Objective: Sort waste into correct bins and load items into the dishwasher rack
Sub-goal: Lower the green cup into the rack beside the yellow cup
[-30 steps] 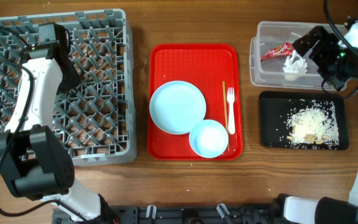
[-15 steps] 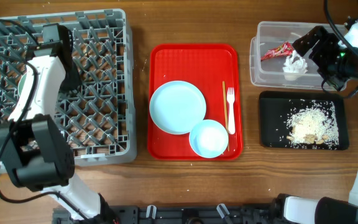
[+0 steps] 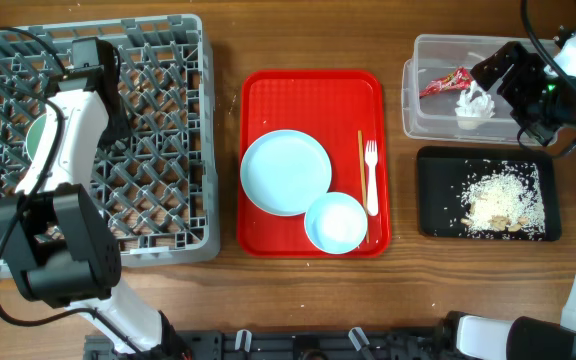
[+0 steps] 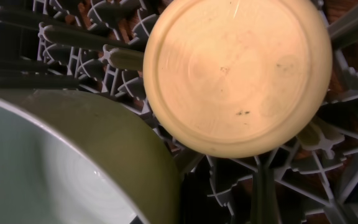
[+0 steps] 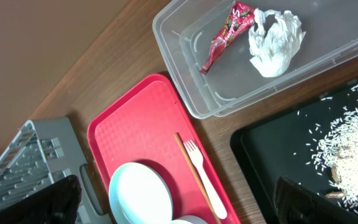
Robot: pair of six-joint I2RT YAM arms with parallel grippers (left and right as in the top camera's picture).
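Note:
My left gripper [image 3: 111,105] hangs low over the grey dishwasher rack [image 3: 158,150], shut on the pale green bowl's rim; its fingers are out of the left wrist view. That view shows the yellow cup [image 4: 235,74] bottom-up among the pegs, with the pale green bowl [image 4: 61,168] beside it. The large plate [image 3: 286,172], small white bowl [image 3: 336,222] and white fork [image 3: 371,178] lie on the red tray [image 3: 268,100]. My right gripper [image 5: 179,208] is wide open above the clear tub [image 3: 428,125], which holds the red wrapper [image 5: 229,34] and napkin [image 5: 275,40]. Rice scraps [image 3: 503,200] lie in the black tray [image 3: 438,225].
A thin wooden stick [image 3: 361,170] lies beside the fork on the red tray. Bare wooden table runs between rack, red tray and bins. The right arm's cables hang at the far right edge.
The left gripper's jaws have closed and its wrist has shifted slightly toward the rack's far side. The right arm and the things on the red tray have not moved.

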